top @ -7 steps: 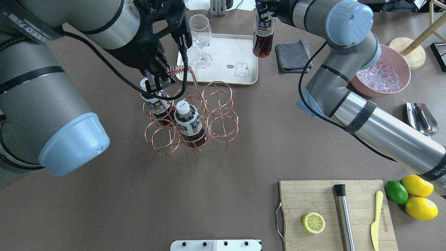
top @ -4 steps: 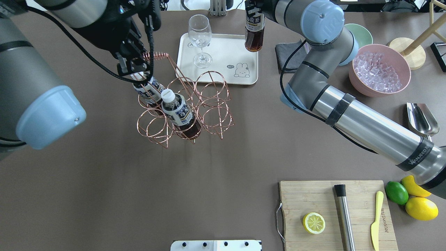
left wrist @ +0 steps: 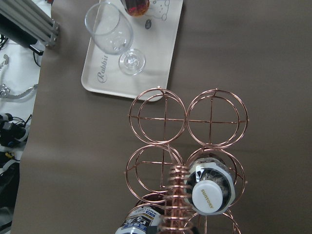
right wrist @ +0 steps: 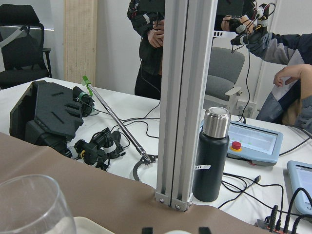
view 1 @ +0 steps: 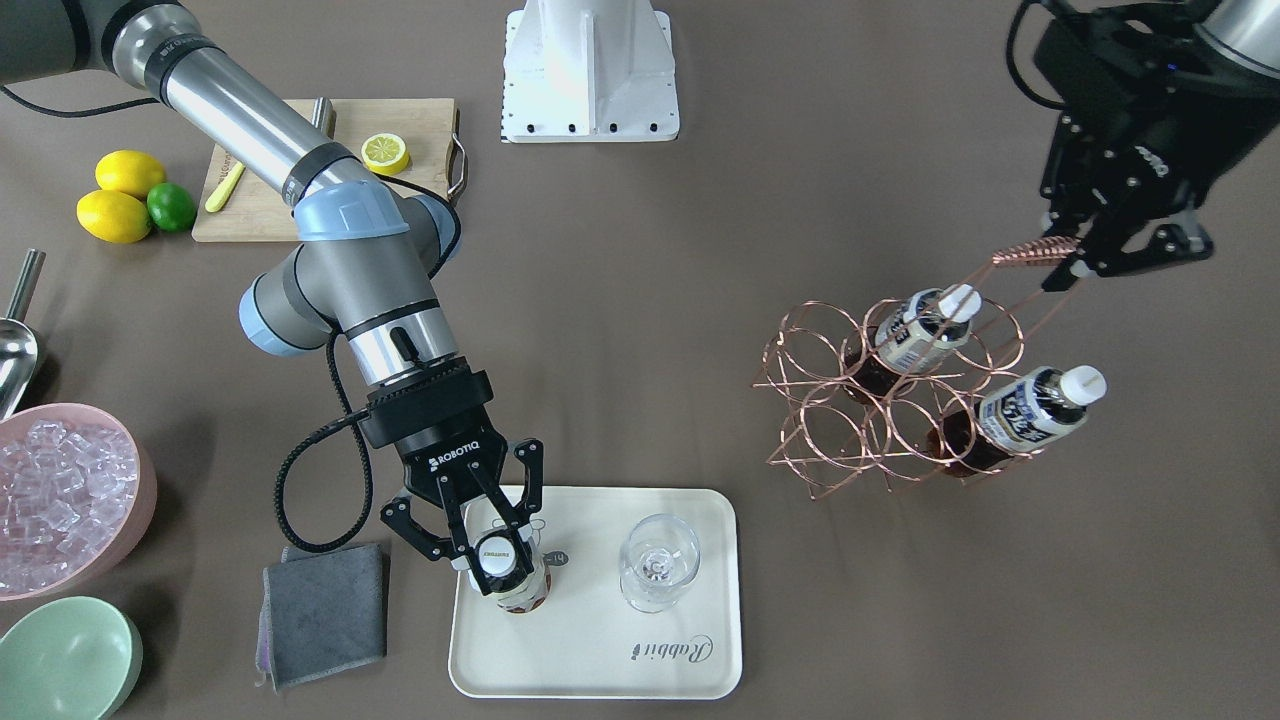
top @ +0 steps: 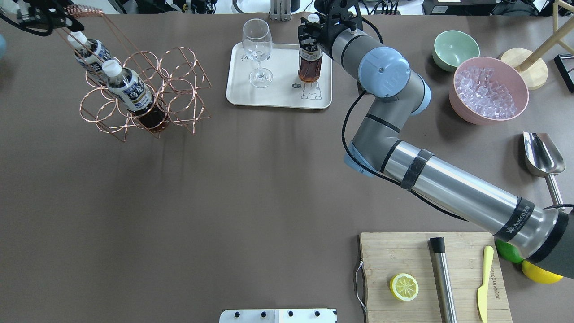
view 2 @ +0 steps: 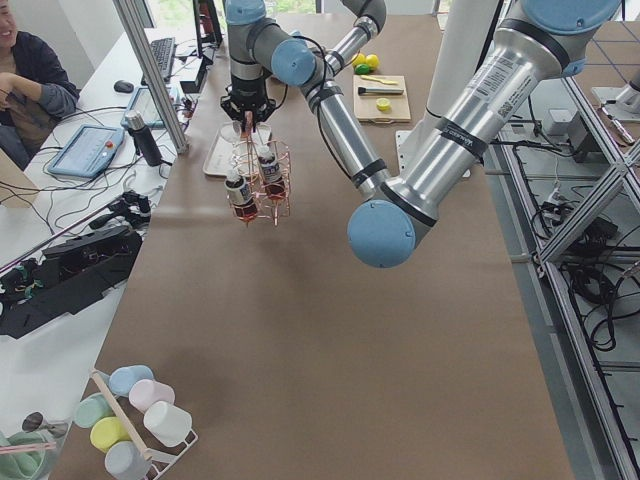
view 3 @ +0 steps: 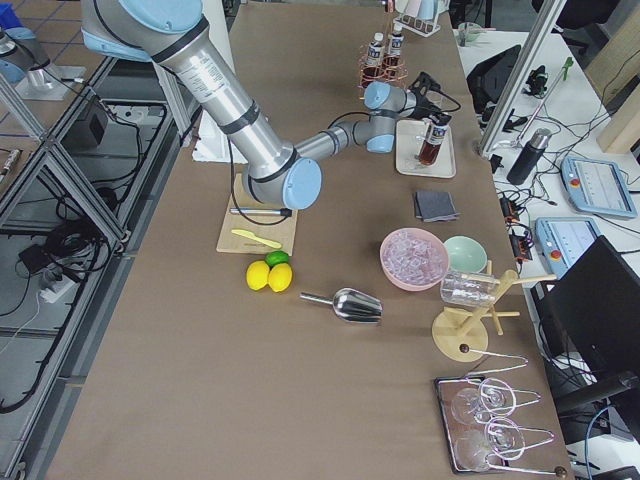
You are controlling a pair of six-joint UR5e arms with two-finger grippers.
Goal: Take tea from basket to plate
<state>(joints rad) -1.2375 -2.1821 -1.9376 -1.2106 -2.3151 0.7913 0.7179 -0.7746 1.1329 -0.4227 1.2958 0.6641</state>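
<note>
Clear plastic tea bottle (top: 310,63), white cap, dark reddish-brown contents, stood upright on cream rectangular tray (top: 278,96) beside clear wine glass (top: 257,49). Bottle neck pinched between fingers of right gripper (view 1: 495,555). Rose-gold wire basket (view 1: 893,405) seen tilted, well apart from tray. Its coiled top handle clamped between fingers of left gripper (view 1: 1068,265). Two cells filled: one matching bottle (view 1: 918,330) and second matching bottle (view 1: 1020,410), both leaning.
</note>
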